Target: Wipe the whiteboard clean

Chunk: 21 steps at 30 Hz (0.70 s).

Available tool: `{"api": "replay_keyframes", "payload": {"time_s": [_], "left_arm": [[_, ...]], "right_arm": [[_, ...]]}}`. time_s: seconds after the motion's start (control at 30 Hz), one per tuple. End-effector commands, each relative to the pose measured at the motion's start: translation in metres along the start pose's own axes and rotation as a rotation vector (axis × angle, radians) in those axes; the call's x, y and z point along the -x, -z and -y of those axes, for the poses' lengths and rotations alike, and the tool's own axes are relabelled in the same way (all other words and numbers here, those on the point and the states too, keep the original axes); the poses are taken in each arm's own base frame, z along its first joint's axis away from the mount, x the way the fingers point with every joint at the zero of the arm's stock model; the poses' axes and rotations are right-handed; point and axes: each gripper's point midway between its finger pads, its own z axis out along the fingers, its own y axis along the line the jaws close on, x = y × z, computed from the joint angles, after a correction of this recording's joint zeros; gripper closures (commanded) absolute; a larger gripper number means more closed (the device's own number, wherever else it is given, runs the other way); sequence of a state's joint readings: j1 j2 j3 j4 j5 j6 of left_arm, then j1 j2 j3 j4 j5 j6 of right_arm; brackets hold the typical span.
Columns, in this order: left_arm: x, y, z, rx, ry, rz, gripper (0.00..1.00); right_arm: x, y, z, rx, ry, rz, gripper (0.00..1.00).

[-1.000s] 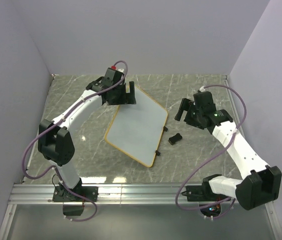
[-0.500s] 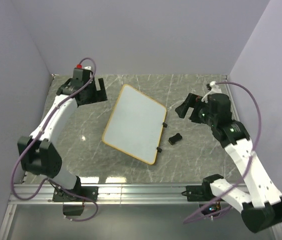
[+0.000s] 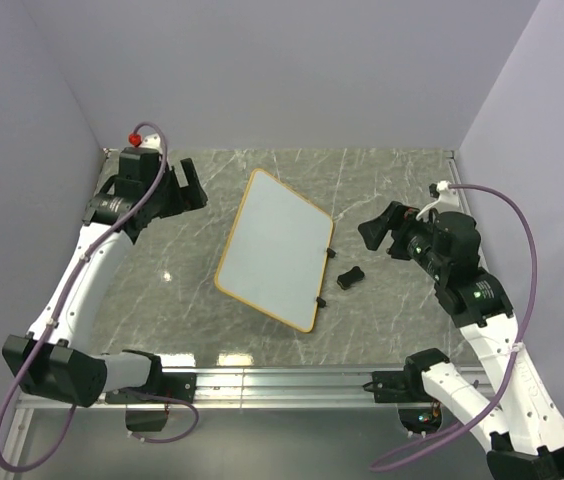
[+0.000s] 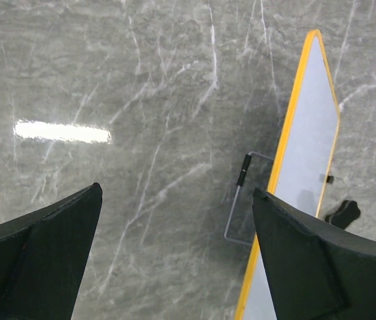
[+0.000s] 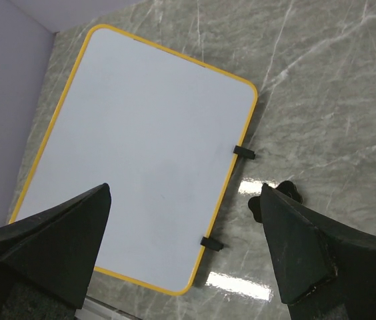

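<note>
Whiteboard (image 3: 277,250) is propped at a slant on the worktop (image 3: 182,290); left claw (image 3: 184,190) and right claw (image 3: 387,232) are hovering off its left and right edges, jaws spread wide.

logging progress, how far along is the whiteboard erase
Done, it seems: the large white rectangular whiteboard with orange-yellow frame shows no marks in the top or right wrist views. In hand: nothing; left gripper and right gripper are open, empty, off the board. The small black bone-shaped eraser lies beside its clip edge. Left: probably nothing.
</note>
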<state>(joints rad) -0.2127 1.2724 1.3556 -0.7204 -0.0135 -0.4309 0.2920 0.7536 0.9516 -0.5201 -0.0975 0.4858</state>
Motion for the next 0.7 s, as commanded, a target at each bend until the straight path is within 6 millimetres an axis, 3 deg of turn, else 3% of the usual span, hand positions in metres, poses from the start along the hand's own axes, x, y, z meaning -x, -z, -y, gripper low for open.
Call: {"api": "replay_keyframes", "payload": {"time_s": [0.0,0.37,0.43,0.53,0.67], "left_arm": [[0.005,0.024,0.011,-0.062,0.035,0.048,0.01],[-0.005,0.080,0.016,-0.200,0.073,0.231,0.01],[-0.016,0.078,0.004,-0.173,0.083,0.255,0.01],[-0.017,0.076,-0.001,-0.174,0.087,0.319,0.01],[-0.001,0.090,-0.023,-0.083,0.126,0.474,0.01]], "right_arm": [[0.010,0.004,-0.005,0.022,0.000,0.051,0.00],[0.004,0.010,-0.008,0.065,0.007,0.063,0.00],[-0.001,0.008,-0.009,0.080,0.013,0.051,0.00],[-0.005,0.005,-0.008,0.081,0.014,0.040,0.00],[-0.001,0.005,-0.008,0.081,0.010,0.064,0.00]]}}
